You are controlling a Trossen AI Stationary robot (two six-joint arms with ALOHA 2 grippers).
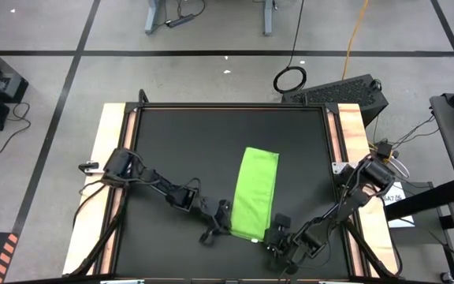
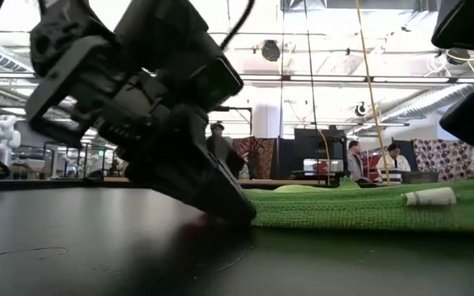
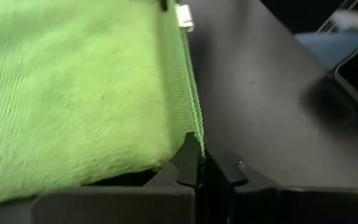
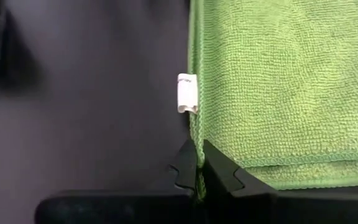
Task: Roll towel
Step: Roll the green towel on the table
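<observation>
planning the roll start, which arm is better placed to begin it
Neither clearly; a slight lean to left. Both grip the towel at its near end: the left gripper pinches one corner's hem, the right gripper the other, beside a white tag. Rolling likely needs both together.

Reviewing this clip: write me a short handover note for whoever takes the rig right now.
Left gripper: shut on the towel's near edge at one corner.
Right gripper: shut on the same near edge at the other corner, beside a small white tag.
Towel: lying flat as a long folded strip on the black table.
Done: both near corners gripped.
Left: no roll visible yet; roll the strip from the near end and release.
</observation>
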